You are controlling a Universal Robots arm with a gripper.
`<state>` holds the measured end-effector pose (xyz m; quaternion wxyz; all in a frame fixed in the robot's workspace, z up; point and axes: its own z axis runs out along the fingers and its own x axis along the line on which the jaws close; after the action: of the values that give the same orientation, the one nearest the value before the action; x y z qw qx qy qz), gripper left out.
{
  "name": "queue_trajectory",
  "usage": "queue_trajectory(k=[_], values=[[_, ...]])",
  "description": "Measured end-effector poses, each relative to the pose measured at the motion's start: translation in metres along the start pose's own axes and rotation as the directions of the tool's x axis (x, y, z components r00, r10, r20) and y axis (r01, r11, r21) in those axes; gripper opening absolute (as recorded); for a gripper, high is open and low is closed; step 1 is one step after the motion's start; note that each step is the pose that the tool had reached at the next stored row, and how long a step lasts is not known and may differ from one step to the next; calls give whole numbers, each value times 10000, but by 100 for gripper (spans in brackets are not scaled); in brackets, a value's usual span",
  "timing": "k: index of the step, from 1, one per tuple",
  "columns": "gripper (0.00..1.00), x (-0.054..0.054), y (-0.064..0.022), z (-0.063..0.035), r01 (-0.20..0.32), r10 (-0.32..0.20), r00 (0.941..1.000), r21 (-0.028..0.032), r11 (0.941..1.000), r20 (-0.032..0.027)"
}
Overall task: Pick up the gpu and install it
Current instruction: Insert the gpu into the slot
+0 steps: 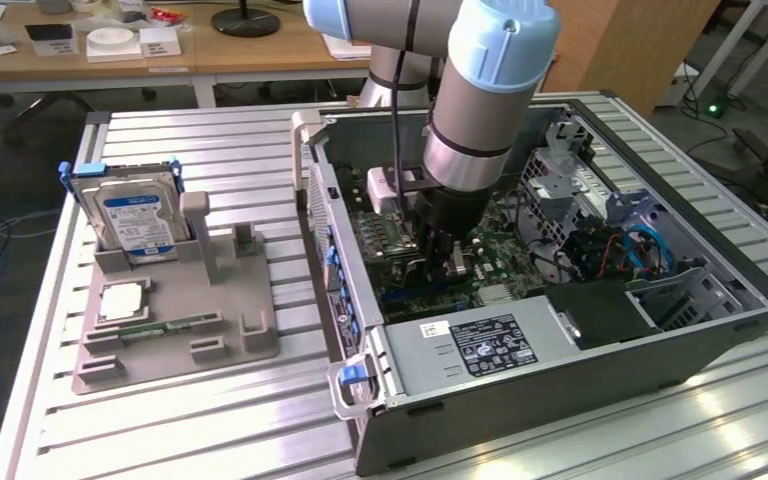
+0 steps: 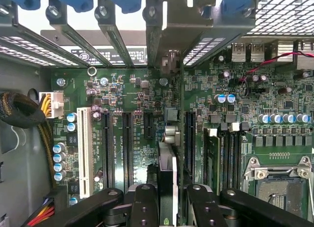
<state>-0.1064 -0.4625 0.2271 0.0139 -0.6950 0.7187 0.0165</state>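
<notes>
One card is what we have in hand: the gripper (image 2: 167,197) is clamped on the gpu (image 2: 168,173), held on edge between the fingers (image 2: 143,207) and reaching toward the bracket bay at the rear of the computer case (image 1: 704,345). We are at the install step, down over the motherboard (image 2: 137,104). The card seems to sit in or just above a slot, though we cannot tell whether it is seated. Seating it calls for square alignment and a straight, firm press.

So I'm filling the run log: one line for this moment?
gripper: shut on gpu | place: inside case, over motherboard slots | gpu: edge-on, bracket at rear | tray: drive untouched
</notes>
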Motion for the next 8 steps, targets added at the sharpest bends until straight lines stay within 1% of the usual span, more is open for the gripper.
queue_trajectory(k=[8], values=[[27, -1, 7, 2, 0, 0, 10000, 5, 10000, 4]])
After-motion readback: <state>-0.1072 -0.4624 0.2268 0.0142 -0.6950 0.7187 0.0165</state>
